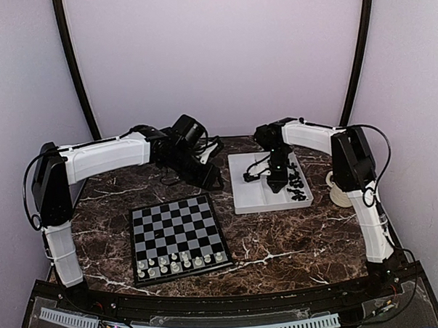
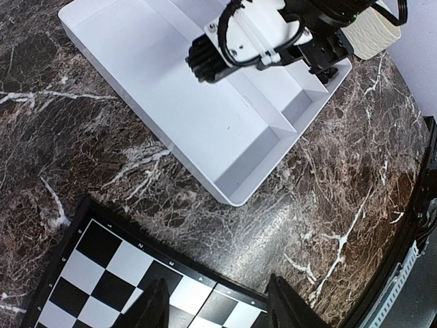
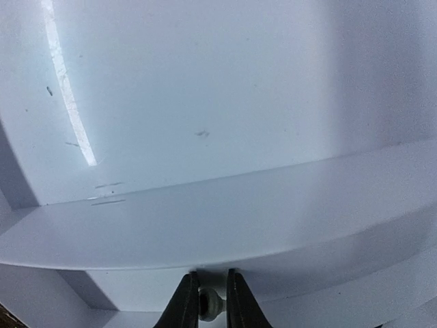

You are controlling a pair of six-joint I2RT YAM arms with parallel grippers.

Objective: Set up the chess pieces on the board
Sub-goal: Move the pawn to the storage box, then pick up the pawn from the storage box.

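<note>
The board (image 1: 177, 231) lies on the marble table in front of the left arm, with several white chess pieces (image 1: 181, 261) lined up on its two nearest rows. Black chess pieces (image 1: 298, 186) lie in the right compartment of the white tray (image 1: 251, 195). My right gripper (image 3: 207, 290) reaches down into the tray, its fingers pressed on both sides of a small white chess piece (image 3: 213, 305). My left gripper (image 2: 217, 294) hovers open and holds nothing, over the board's far edge (image 2: 205, 280), near the tray's corner.
A cream ribbed mug (image 1: 338, 188) stands just right of the tray, behind the right arm. The tray (image 2: 171, 102) lies slanted beyond the board, and its left compartment shows only bare white floor. A black rail runs along the table's near edge.
</note>
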